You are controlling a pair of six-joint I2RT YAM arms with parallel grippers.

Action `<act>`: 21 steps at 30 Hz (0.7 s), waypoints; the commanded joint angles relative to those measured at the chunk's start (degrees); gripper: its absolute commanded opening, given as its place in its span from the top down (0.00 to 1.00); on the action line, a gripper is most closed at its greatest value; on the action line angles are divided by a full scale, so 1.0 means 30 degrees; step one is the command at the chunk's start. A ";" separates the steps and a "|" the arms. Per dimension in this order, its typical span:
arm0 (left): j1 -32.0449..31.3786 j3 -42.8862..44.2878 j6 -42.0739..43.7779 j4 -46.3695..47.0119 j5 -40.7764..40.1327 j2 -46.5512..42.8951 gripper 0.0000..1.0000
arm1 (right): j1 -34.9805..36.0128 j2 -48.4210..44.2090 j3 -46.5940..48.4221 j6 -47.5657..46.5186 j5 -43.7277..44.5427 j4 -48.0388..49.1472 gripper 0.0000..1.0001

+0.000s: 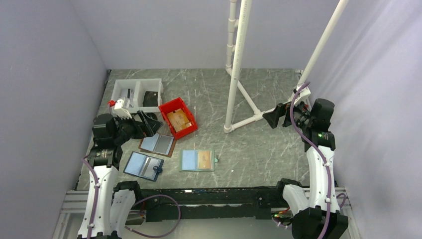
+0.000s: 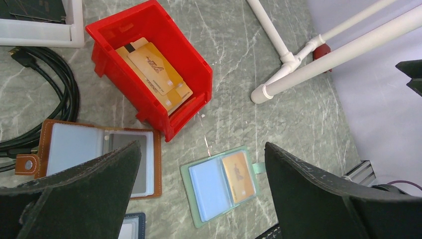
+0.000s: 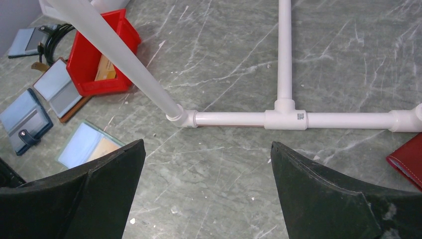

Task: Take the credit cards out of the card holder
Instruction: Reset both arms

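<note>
Fingers (image 2: 89, 184) spread wide on the left gripper (image 2: 201, 147), and the right gripper (image 3: 206, 144) gapes too. Flat teal-edged bifold card holder (image 1: 197, 160) lies open at near centre, 1 orange-tan credit card (image 1: 204, 159) in its right pocket.

Top view. Left of centre: red bin (image 1: 168, 104). Just below it: brown-edged folder (image 1: 157, 144), lying open. Lower left: navy-edged folder (image 1: 143, 165), also open. Upper left: white two-compartment tray (image 1: 137, 80). Centre: white pipe frame (image 1: 238, 64) standing on grey marbled table (image 1: 259, 149).

Bright, even, diffuse light; soft shadows, sharp focus.
</note>
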 commanded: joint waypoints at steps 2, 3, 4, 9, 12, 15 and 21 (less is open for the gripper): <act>-0.0051 -0.0019 0.0219 0.0363 0.0006 -0.0048 0.01 | -0.0102 -0.0342 0.0127 0.0250 -0.0128 0.0863 0.00; -0.0051 -0.0014 0.0219 0.0367 0.0001 -0.0026 0.01 | -0.0102 -0.0342 0.0127 0.0259 -0.0136 0.0878 0.00; -0.0051 -0.0006 0.0204 0.0356 -0.0003 -0.0049 0.01 | -0.0102 -0.0364 0.0127 0.0244 -0.0126 0.0865 0.00; -0.0043 -0.0001 0.0219 0.0314 -0.0016 -0.0080 0.01 | -0.0102 -0.0374 0.0112 0.0269 -0.0091 0.0892 0.00; -0.0052 -0.0001 0.0247 0.0338 -0.0030 -0.0079 0.01 | -0.0102 -0.0381 0.0126 0.0270 -0.0095 0.0889 0.00; -0.0036 -0.0001 0.0247 0.0306 -0.0019 -0.0102 0.01 | -0.0102 -0.0391 0.0105 0.0307 -0.0022 0.0893 0.00; -0.0052 -0.0008 0.0248 0.0294 -0.0062 -0.0068 0.01 | -0.0101 -0.0432 -0.0012 0.0596 0.0179 0.1083 0.00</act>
